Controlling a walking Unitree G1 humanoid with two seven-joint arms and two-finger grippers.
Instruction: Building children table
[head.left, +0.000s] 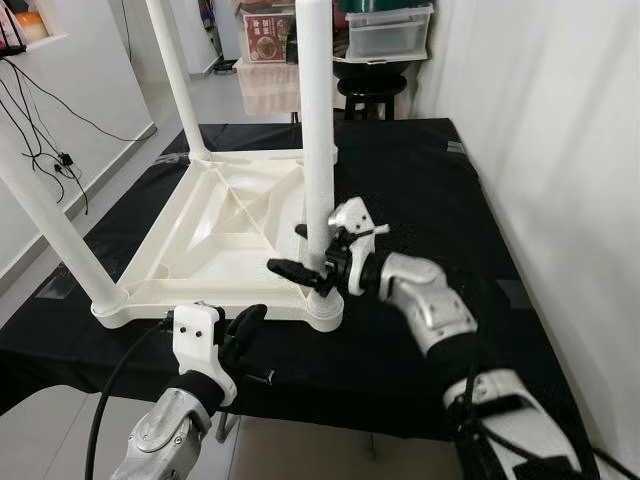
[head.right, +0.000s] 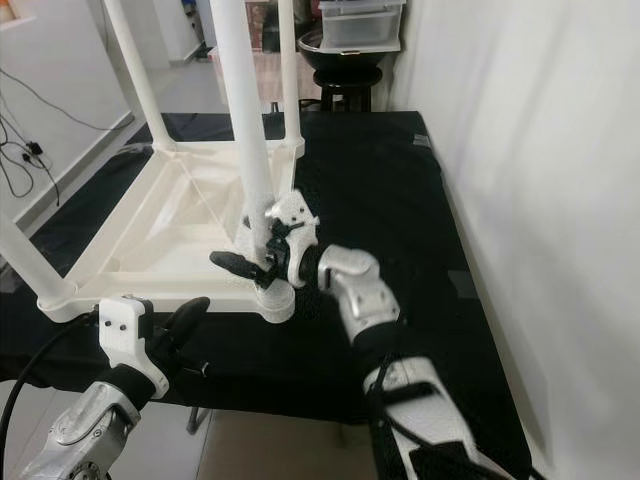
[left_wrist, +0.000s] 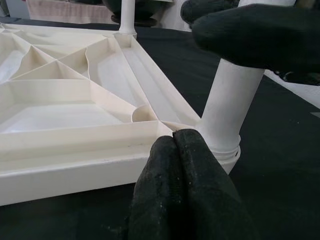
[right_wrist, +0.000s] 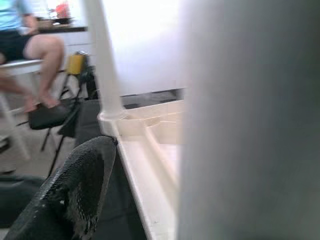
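Nearest, the left gripper (head.left: 245, 325) hovers with fingers pressed together beside the black-covered table's (head.left: 420, 180) front edge. Beyond it, the right gripper (head.left: 310, 255) clamps a white table leg (head.left: 317, 140) socketed in the upturned children's tabletop (head.left: 215, 240) mid-cloth.

1. No text, label, brand, number or sign can be read in any view.
2. A red-and-white box (head.left: 265, 40) stands on a pink-covered table far behind the black mat; it carries printing, too small and blurred to make out.
3. White table parts, both arms and the clear storage bin (head.left: 388, 30) at the back show no legible marks.
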